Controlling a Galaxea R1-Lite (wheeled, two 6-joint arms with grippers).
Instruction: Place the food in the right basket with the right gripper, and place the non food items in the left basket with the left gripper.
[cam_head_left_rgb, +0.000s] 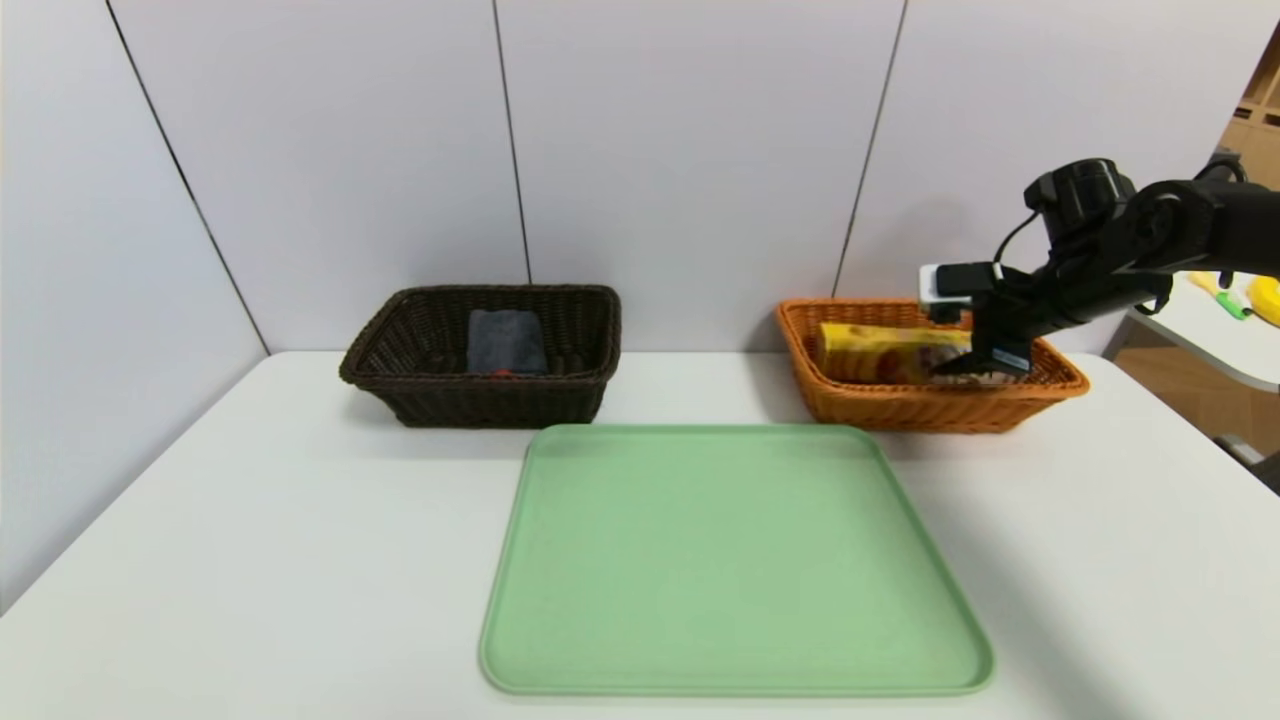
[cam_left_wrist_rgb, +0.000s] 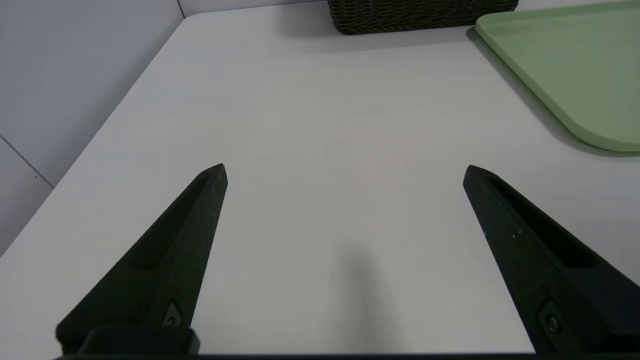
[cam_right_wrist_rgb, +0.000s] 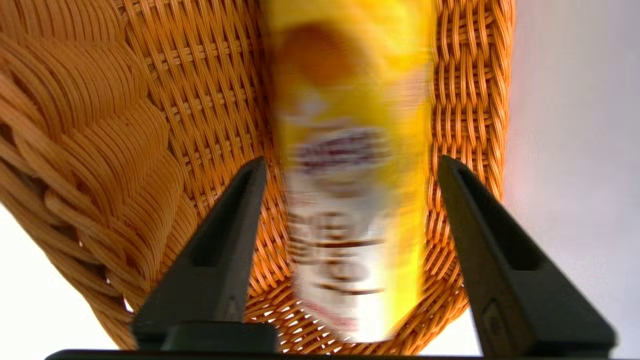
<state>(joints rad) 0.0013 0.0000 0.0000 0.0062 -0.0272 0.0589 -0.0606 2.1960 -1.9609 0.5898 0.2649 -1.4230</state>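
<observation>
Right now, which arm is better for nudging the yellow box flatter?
Your right one, I think: its tool is open around the yellow box in the orange basket; the left tool is over bare table.

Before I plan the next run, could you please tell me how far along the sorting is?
It looks nearly finished. The grey-blue cloth and a small red item are in the dark basket; the yellow carton lies in the orange basket. Nothing is gripped: the right gripper stands open over the carton, the left open above the table. Probably only withdrawing the right arm remains.
</observation>
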